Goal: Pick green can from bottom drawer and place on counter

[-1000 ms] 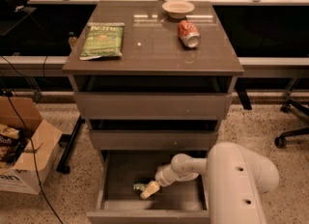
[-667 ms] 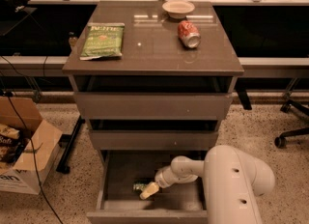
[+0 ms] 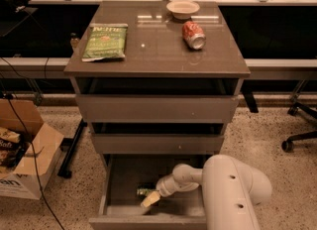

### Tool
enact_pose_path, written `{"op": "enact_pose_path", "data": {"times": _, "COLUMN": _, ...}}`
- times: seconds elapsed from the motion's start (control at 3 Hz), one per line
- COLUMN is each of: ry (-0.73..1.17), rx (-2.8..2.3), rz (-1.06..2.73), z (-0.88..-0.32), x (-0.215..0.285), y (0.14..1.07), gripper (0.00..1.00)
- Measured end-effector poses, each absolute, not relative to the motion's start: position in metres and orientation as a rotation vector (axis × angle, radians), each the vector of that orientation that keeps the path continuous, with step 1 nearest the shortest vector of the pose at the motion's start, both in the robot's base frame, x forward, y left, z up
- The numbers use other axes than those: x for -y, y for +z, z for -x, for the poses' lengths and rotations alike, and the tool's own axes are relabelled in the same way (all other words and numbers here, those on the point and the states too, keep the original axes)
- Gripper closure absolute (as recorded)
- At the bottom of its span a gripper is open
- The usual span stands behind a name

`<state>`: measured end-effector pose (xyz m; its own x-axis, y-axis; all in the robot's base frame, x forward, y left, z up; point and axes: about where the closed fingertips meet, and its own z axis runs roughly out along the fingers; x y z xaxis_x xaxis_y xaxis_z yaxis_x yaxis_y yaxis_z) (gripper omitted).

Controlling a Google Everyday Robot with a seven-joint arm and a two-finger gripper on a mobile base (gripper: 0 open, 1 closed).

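Note:
The bottom drawer [image 3: 119, 209] stands pulled open at the foot of the cabinet. The green can [image 3: 144, 192] lies on its side on the drawer floor, only a small part of it showing. My gripper [image 3: 150, 199] reaches down into the drawer from the right on the white arm [image 3: 228, 189], right at the can and partly covering it. The counter [image 3: 158, 50] is the glossy top of the cabinet, above the drawers.
On the counter lie a flat green snack bag [image 3: 105, 40] at the left, a red soda can [image 3: 193, 34] on its side and a white bowl [image 3: 183, 9] at the back. A cardboard box [image 3: 25, 154] stands on the floor at the left. An office chair base [image 3: 299, 135] is at the right.
The arm has shifted very slightly in the drawer. The gripper stays at the green can.

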<state>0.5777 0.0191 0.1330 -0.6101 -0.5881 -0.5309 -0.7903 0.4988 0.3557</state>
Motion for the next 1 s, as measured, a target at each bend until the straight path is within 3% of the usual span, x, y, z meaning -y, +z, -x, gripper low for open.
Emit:
{"op": "enact_pose_path", "data": {"times": 0.33, "ry": 0.872, "rx": -2.41, "rz": 1.164, "z": -0.5718, "x": -0.0285, "y": 0.1243, "gripper": 0.19}}
{"op": "enact_pose_path", "data": {"times": 0.67, "ry": 0.881, "rx": -2.411, "rz": 1.169, "z": -0.57, "x": -0.0311, "y": 0.124, "gripper": 0.5}}
{"op": "enact_pose_path", "data": {"times": 1.0, "ry": 0.881, "rx": -2.411, "rz": 1.169, "z": -0.57, "x": -0.0311, "y": 0.124, "gripper": 0.73}}
